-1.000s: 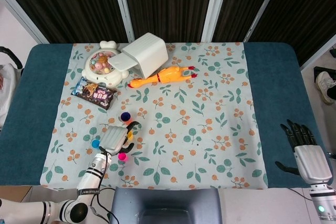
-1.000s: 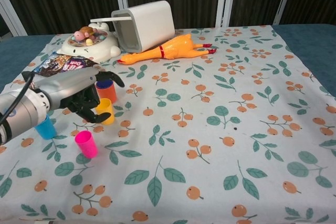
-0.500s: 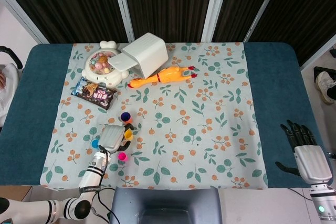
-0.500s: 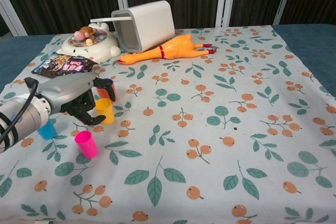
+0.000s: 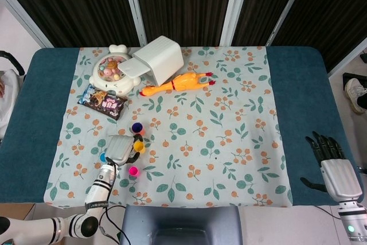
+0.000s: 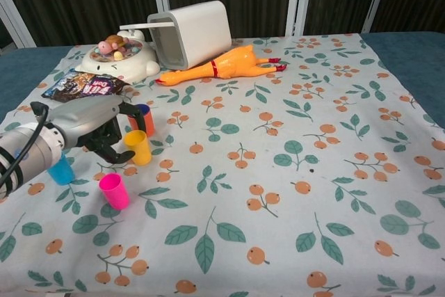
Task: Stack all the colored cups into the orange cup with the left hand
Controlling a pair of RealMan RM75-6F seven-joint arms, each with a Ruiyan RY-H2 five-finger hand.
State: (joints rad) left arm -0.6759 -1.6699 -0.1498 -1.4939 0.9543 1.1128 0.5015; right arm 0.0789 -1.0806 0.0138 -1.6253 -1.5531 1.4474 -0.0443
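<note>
Near cloth's left edge, left hand now closed round yellow cup, was spread above earlier. Orange cup just behind, so stacking comes next. Right hand idle, fingers apart.

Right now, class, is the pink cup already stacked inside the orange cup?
No: the pink cup stands alone on the cloth, well apart from the orange cup.

A staged robot test space, not a home: dark vertical blinds with white frames close off the back, and a blue worktop carries a leaf-print cloth spread to its far edge with toys scattered on it.
</note>
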